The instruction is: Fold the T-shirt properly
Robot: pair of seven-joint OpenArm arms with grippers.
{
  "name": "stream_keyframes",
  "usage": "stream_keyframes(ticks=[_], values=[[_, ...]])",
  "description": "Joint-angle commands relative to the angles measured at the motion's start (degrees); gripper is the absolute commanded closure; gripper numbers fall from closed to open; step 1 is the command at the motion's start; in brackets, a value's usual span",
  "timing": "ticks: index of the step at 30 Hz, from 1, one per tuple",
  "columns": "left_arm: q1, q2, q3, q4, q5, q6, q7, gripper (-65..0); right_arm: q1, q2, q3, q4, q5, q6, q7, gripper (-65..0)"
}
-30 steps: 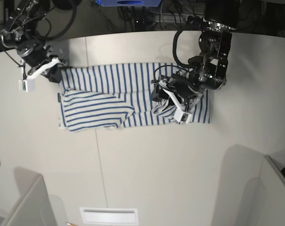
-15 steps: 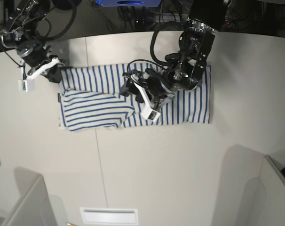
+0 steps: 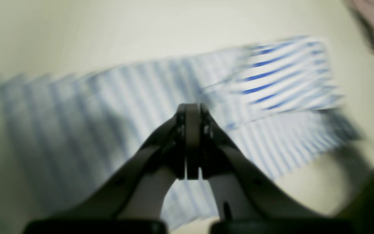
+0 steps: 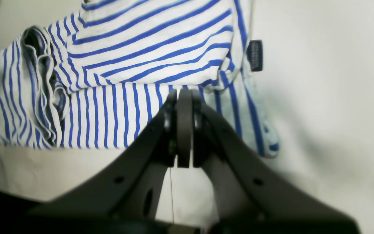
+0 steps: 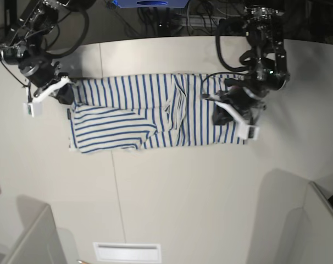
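- T-shirt [image 5: 150,115] spread flat across the pale tabletop [image 5: 177,187], long side running left to right in the base view, white with thin blue stripes.
- Folded-over panel with near-horizontal stripes lying on the shirt's left end in the base view; a raised, bunched ridge of cloth near the middle.
- Small dark tag [image 4: 254,55] at the shirt's edge in the right wrist view, lying just beside bare tabletop.
- Left gripper [image 5: 235,113] over the shirt's right end in the base view, above the striped cloth.
- Left fingers [image 3: 180,143] pressed flat together in the left wrist view, no gap between them, no cloth seen between the pads; striped shirt [image 3: 141,107] lying behind them, heavily blurred.
- Right gripper [image 5: 51,93] at the shirt's upper left corner in the base view, at the cloth's edge; contact with the cloth impossible to tell from there.
- Right fingers [image 4: 184,130] closed tight against each other in the right wrist view, tips in front of the striped cloth [image 4: 125,74]; no fold visibly caught between them.
- In the same view, rumpled folds at the cloth's left side, and a loose pale flap with blue stripes lying to the right of the fingers on the tabletop [image 4: 330,97].
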Motion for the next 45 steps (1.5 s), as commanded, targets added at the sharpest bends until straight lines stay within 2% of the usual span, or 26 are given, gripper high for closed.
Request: stream_keyframes(ticks=[1, 3, 5, 7, 9, 10, 13, 16, 22, 25, 29, 36, 39, 42, 45], values=[[0.41, -0.34, -2.47, 1.18, -1.40, -0.52, -0.89, 0.0, 1.96, 1.68, 0.37, -0.20, 1.20, 0.33, -0.76, 0.0], [3.84, -1.83, -8.28, 0.65, -1.31, -0.69, -1.33, 0.0, 4.95, 3.00, 0.37, -3.54, 1.64, 0.33, -4.72, -2.4], [6.65, -3.77, -13.29, -0.14, -1.13, -0.78, -2.30, 0.0, 8.20, 3.62, 0.37, -7.85, 2.70, 0.33, -6.65, -17.9], [9.82, -5.17, -17.95, -0.76, -1.22, -2.80, -5.64, 0.0, 10.66, 5.73, 0.37, -11.46, 4.81, 0.33, -8.15, -32.6], [13.07, -5.61, -22.25, -0.67, -1.22, -6.67, -8.89, 0.0, 12.86, 7.66, 0.37, -15.15, 9.03, 0.33, -9.82, -42.9], [14.30, -5.61, -24.45, -0.67, -1.22, -8.52, -10.04, 0.0, 13.74, 8.80, 0.37, -17.17, 11.93, 0.33, -10.43, -45.3], [15.97, -5.17, -29.46, -1.02, -1.05, -12.74, -10.74, 0.0, 15.85, 12.14, 0.37, -23.50, 19.40, -0.10, -9.91, -43.8], [17.11, -5.00, -32.72, -1.02, -0.96, -15.20, -10.74, 0.0, 17.78, 15.04, 0.28, -29.04, 20.28, -0.10, -8.24, -42.6], [17.20, -5.00, -34.30, -1.02, -0.96, -15.20, -10.65, 0.0, 21.30, 20.14, -0.69, -43.19, 20.10, -0.10, -7.62, -43.2], [17.20, -5.00, -34.21, -1.02, -0.96, -15.20, -10.65, 0.0, 22.44, 21.90, -4.38, -45.39, 17.47, 0.33, -5.77, -43.2], [17.20, -5.00, -34.39, -1.02, -0.96, -15.20, -10.65, 0.0, 22.62, 22.43, -11.67, -45.74, 14.04, 0.42, -1.38, -43.4], [17.11, -5.00, -34.47, -1.11, -0.96, -15.20, -10.65, 0.0, 22.62, 21.99, -12.91, -50.58, 13.95, 0.51, -0.94, -43.4], [17.20, -5.00, -34.47, -1.11, -0.96, -15.20, -10.65, 0.0, 22.44, 21.81, -12.91, -50.75, 13.95, 0.51, -1.73, -43.4], [17.11, -5.00, -34.30, -1.20, -0.96, -15.20, -10.65, 0.0, 22.35, 19.79, -12.91, -50.40, 13.95, 0.51, -5.60, -43.4], [16.76, -5.09, -34.21, -2.08, -0.96, -15.20, -10.65, 0.0, 21.21, 17.77, -12.91, -47.41, 13.95, 0.51, -6.92, -43.1]])
